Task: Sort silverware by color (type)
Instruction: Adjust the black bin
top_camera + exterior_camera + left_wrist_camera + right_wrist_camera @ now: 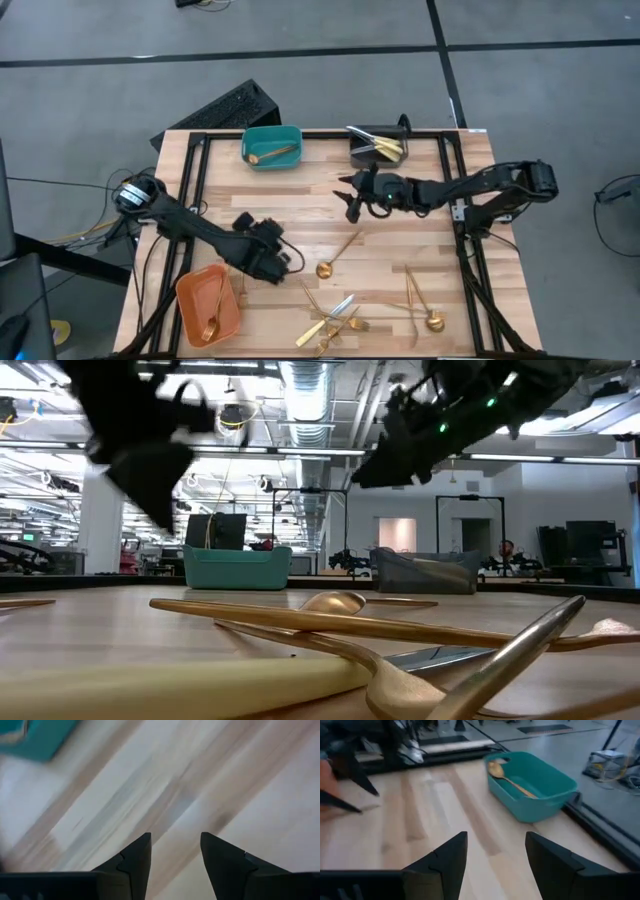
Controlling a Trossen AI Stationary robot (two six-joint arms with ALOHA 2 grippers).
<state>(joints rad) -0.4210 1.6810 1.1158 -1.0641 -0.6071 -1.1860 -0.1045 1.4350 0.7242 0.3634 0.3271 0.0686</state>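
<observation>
Gold silverware lies loose on the wooden table: one spoon (335, 258) near the middle, a crossed pile (330, 320) at the near edge, and a fork and a spoon (420, 305) at the near right. My left gripper (292, 263) hovers open over bare wood (175, 845), left of the lone spoon and right of the orange bin (208, 305). My right gripper (350, 198) stands open above the table's middle, its fingers (496, 845) pointing toward the teal bin (532, 787). That bin holds one gold spoon (512, 782). Neither gripper has anything between its fingers.
A grey bin (378, 148) at the far edge holds several knives with pale yellow handles. The orange bin at the near left holds one gold fork (213, 322). Black frame rails (195, 180) run along the table's left and right sides. Bare wood lies between the two grippers.
</observation>
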